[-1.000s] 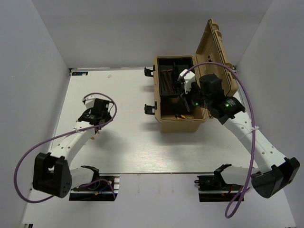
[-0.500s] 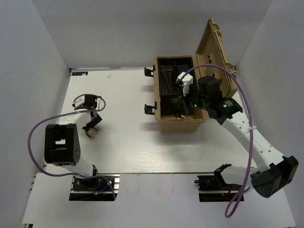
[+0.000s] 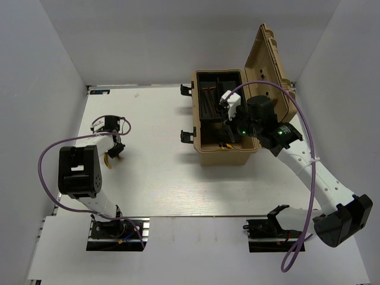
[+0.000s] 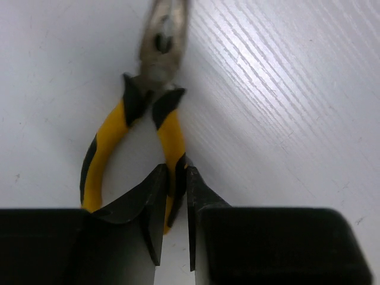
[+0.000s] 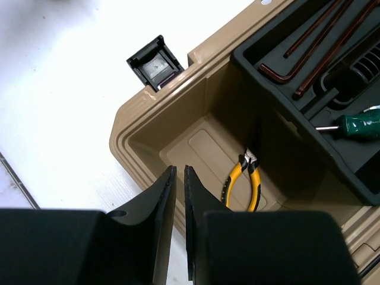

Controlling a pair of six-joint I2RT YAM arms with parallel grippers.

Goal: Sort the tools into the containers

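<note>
Yellow-and-black pliers (image 4: pixel 110 139) lie on the white table, seen at the left in the top view (image 3: pixel 108 160). My left gripper (image 4: pixel 176 173) is shut on their right handle. A second pair of pliers (image 5: pixel 243 185) lies on the floor of the open tan toolbox (image 3: pixel 225 158). Dark-red hex keys (image 5: pixel 309 47) and a green-handled screwdriver (image 5: pixel 363 123) rest in the box's black tray (image 5: pixel 279 95). My right gripper (image 5: pixel 179 172) hovers over the box's open front compartment. Its jaws are shut and hold nothing.
The toolbox lid (image 3: pixel 270 65) stands upright at the back right. Black latches (image 3: pixel 187 135) stick out from the box's left wall (image 5: pixel 155 62). Purple cables loop along both arms. White walls close in the table on three sides.
My left arm has swung in toward the left side of the table and its gripper has closed on the pliers' handle. The right arm has barely shifted.
</note>
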